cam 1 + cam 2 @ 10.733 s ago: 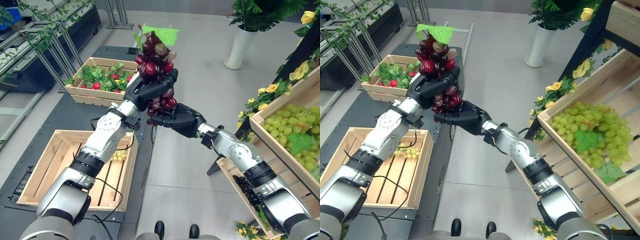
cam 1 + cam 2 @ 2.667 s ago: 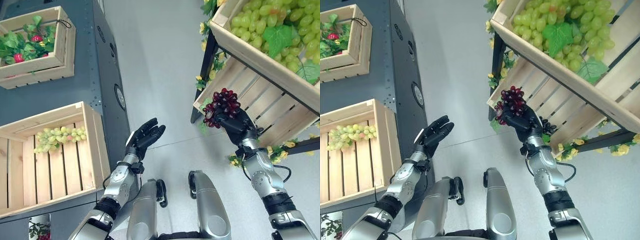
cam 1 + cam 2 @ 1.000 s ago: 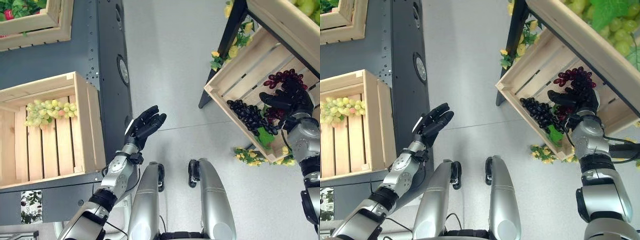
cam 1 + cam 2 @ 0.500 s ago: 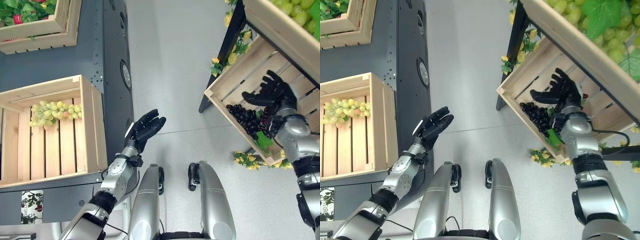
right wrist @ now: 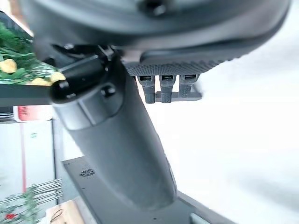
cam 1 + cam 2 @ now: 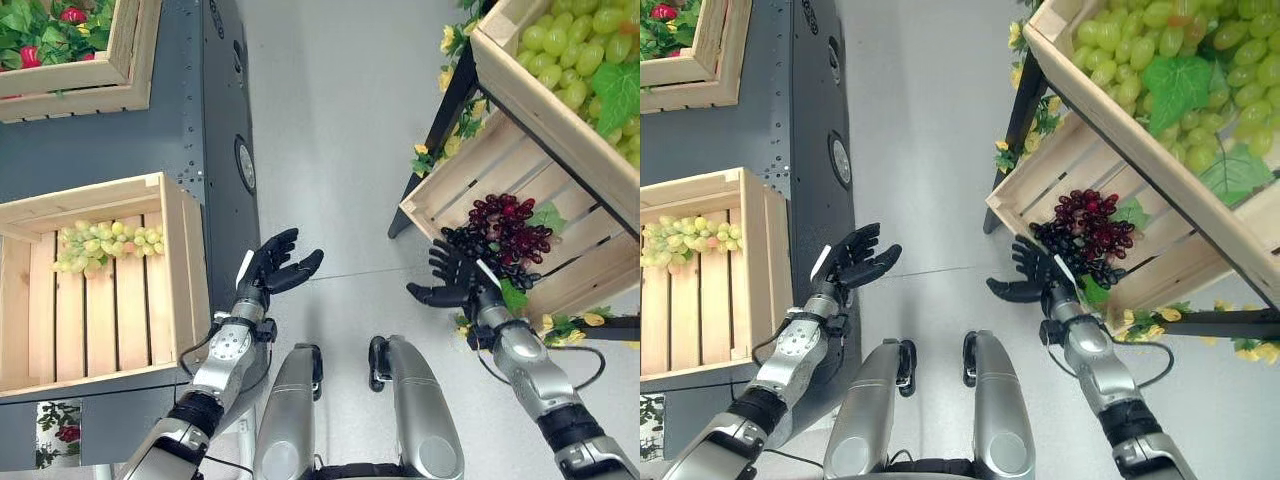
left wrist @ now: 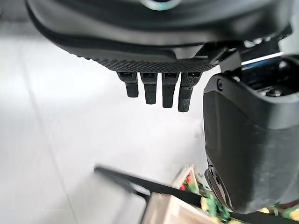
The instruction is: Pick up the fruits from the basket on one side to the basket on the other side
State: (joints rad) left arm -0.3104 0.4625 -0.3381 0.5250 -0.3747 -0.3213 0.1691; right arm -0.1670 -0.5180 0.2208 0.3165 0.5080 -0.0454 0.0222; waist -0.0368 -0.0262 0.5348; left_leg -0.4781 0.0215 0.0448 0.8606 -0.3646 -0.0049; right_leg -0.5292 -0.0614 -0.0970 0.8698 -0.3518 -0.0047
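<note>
Green grapes lie in left crate. Left hand empty, fingers spread, idle over floor. Right hand fingers apart, just outside lower shelf crate, where red grape bunch rests: delivery apparently done.

My left hand hovers over bare floor, just right of a crate w/ one grape bunch lying at its far end. Behind that crate, on the same platform, sits a 2nd crate holding leaves & berries. My right hand hangs at the near edge of a tilted shelf crate on the right; 2 grape bunches lie inside it, close behind my fingers. Above & behind it, an upper shelf crate is piled w/ more grapes.
</note>
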